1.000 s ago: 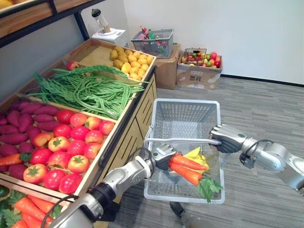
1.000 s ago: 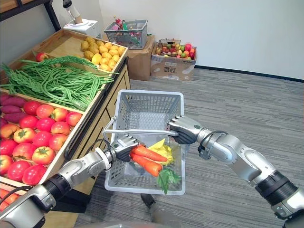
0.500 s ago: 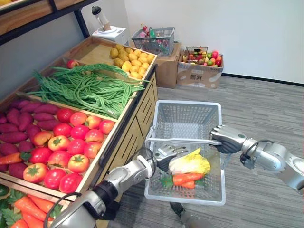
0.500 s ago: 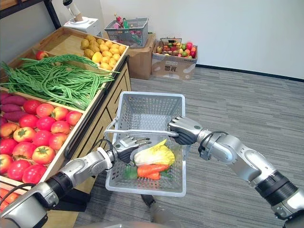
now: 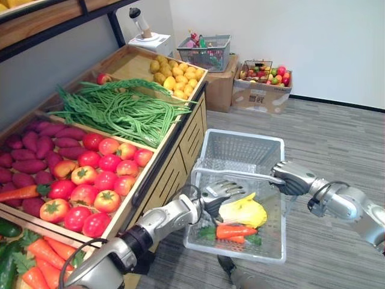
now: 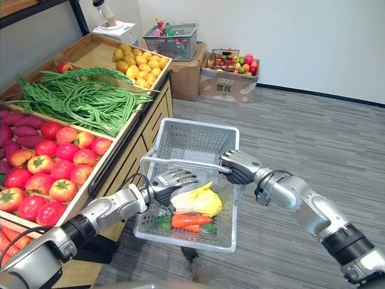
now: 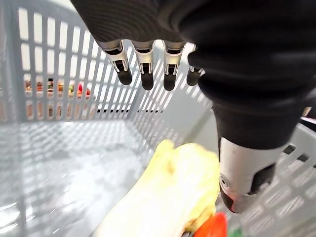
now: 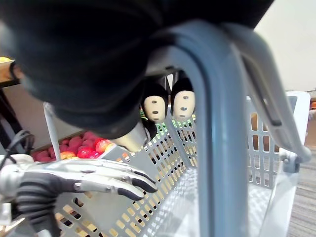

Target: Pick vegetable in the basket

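Observation:
My right hand (image 5: 293, 179) is shut on the handle (image 8: 217, 98) of a grey plastic basket (image 5: 243, 135), which hangs beside the produce stand. In the basket lie a yellow-white cabbage (image 5: 243, 211) and orange carrots (image 5: 234, 231) with green tops, the carrots at the near end beside the cabbage. My left hand (image 5: 219, 194) is open over the basket's left rim, its fingers (image 7: 143, 69) straight above the cabbage (image 7: 163, 197) and holding nothing.
A wooden produce stand (image 5: 174, 156) runs along the left with tomatoes (image 5: 99, 180), long green beans (image 5: 120, 111), sweet potatoes (image 5: 36, 150), yellow produce (image 5: 177, 75) and carrots (image 5: 42, 256). Cardboard boxes (image 5: 261, 96) with fruit and another basket (image 5: 207, 51) stand at the back wall. Grey floor lies to the right.
My left hand has opened and let go of the carrots, which now lie in the basket by the cabbage. The camera has shifted a little.

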### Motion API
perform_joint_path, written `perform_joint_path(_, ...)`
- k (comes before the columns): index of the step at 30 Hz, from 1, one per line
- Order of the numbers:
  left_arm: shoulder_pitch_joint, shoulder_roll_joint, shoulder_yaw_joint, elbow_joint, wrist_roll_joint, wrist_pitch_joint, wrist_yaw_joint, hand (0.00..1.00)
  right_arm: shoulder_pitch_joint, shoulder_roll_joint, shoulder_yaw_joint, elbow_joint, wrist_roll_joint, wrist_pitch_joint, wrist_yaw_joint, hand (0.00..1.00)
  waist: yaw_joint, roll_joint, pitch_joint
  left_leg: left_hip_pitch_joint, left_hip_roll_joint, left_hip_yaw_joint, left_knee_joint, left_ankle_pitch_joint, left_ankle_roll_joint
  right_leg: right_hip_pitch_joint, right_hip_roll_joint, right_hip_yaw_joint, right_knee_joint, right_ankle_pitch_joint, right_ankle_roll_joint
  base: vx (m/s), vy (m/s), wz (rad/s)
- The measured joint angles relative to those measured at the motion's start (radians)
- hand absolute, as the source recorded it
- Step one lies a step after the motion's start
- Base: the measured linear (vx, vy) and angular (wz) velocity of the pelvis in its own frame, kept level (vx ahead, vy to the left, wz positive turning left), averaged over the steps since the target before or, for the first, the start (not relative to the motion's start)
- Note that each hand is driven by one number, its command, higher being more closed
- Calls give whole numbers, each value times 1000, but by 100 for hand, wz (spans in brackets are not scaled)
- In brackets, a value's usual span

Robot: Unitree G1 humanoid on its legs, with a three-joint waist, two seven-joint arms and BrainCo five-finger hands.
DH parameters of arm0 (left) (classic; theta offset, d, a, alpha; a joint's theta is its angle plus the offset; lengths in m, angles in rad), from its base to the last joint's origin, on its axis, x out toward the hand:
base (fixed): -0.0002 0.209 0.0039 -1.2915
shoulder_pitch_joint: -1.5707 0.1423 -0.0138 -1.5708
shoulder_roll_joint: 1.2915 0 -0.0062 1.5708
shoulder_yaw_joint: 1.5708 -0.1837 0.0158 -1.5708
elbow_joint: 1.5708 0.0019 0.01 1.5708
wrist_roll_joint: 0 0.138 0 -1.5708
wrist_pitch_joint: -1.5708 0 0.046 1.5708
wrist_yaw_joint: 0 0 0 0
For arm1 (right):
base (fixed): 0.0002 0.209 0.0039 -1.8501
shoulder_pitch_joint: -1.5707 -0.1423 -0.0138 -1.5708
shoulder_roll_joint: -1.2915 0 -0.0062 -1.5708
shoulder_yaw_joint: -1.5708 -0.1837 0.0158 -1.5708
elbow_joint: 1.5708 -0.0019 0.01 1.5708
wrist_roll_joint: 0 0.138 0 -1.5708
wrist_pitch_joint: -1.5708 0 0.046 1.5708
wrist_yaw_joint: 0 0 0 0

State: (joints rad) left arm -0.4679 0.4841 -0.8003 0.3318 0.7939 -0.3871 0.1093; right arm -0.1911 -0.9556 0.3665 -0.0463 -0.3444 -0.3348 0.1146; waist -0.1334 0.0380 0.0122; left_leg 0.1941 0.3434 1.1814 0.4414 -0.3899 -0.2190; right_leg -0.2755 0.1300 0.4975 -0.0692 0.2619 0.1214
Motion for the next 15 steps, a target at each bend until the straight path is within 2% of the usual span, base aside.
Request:
perform_joint_path(4, -4, -1, -49, -129, -41, -20, -1, 0, 0, 68, -11, 93, 0, 6, -1, 100, 4, -1, 0, -23, 3, -41, 0, 3, 5, 1, -17, -37, 0, -2, -3, 4, -13, 27)
perform_joint_path(7, -5, -3, -69, -202, -84, -41, -1, 0, 7, 123, -18, 164, -4, 29, -2, 100, 12, -2, 1, -41, 3, -72, 1, 5, 9, 1, -30, -65, 0, -2, -3, -15, -10, 32)
perform_joint_path(8, -11, -6, -83, -225, -87, -45, -1, 0, 27, 150, -47, 190, -8, 38, -3, 100, 28, -3, 2, -49, 3, -84, 1, 6, 11, 2, -36, -78, 0, -3, -4, -28, -12, 39)
perform_joint_path(14, -12, -3, -150, -334, -145, -65, -15, 0, 74, 248, -180, 356, -10, 91, -41, 100, 55, -7, 5, -112, 3, -184, 7, 14, 25, 3, -82, -172, -1, -14, -13, -38, -14, 48)
perform_joint_path(15, -11, 9, -151, -358, -164, -70, -19, 0, 80, 276, -214, 390, -10, 106, -50, 100, 58, -9, 6, -126, 2, -206, 7, 17, 30, 3, -92, -201, 0, -31, -24, -39, -24, 54)
